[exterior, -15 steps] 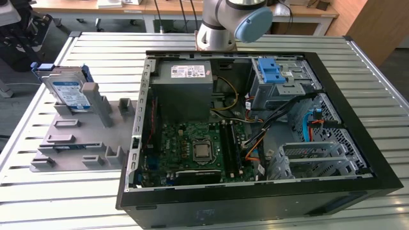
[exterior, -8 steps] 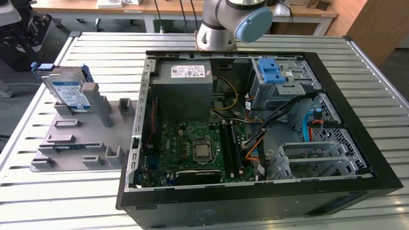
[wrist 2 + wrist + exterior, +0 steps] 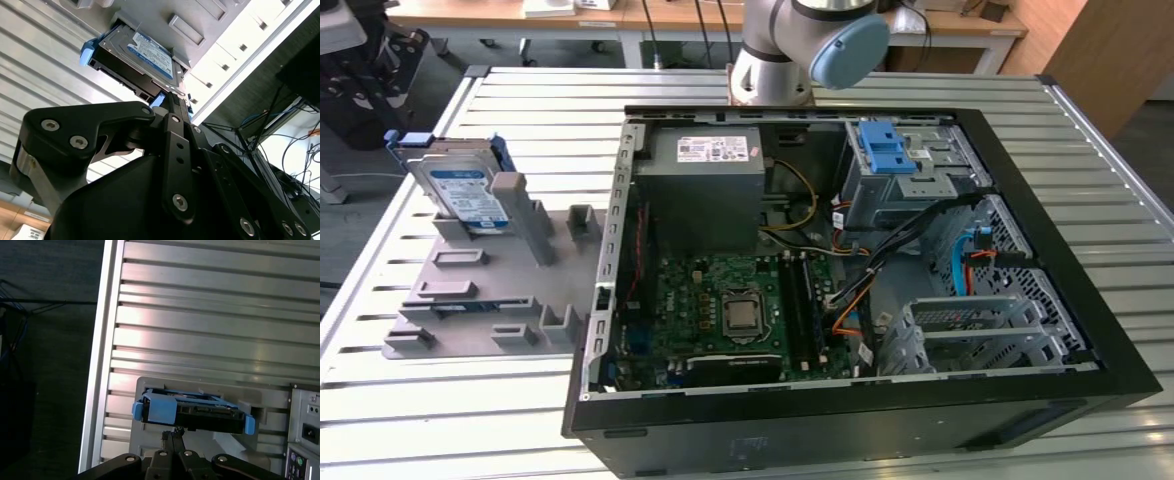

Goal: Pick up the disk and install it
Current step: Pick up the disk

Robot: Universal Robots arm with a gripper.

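Note:
The disk [image 3: 464, 190] is a silver drive with a white-and-blue label in a blue carrier frame. It stands on edge in a slot of the grey holder plate [image 3: 460, 305], at the exterior view's left. Both wrist views show the disk [image 3: 192, 412] [image 3: 145, 55] beyond the fingertips, with its blue frame facing the first wrist camera. My gripper [image 3: 172, 432] [image 3: 172, 97] is shut, its black fingers meeting at a narrow tip with nothing between them. It is apart from the disk. The arm's lower part [image 3: 801, 45] rises at the far side of the table.
An open black computer case [image 3: 1067, 300] lies on the slatted metal table [image 3: 480, 100], to the right of the holder in the exterior view. Inside are a grey power supply box [image 3: 707, 180], a motherboard [image 3: 727, 310] and a drive cage with a blue bracket [image 3: 891, 155]. Loose cables cross the case.

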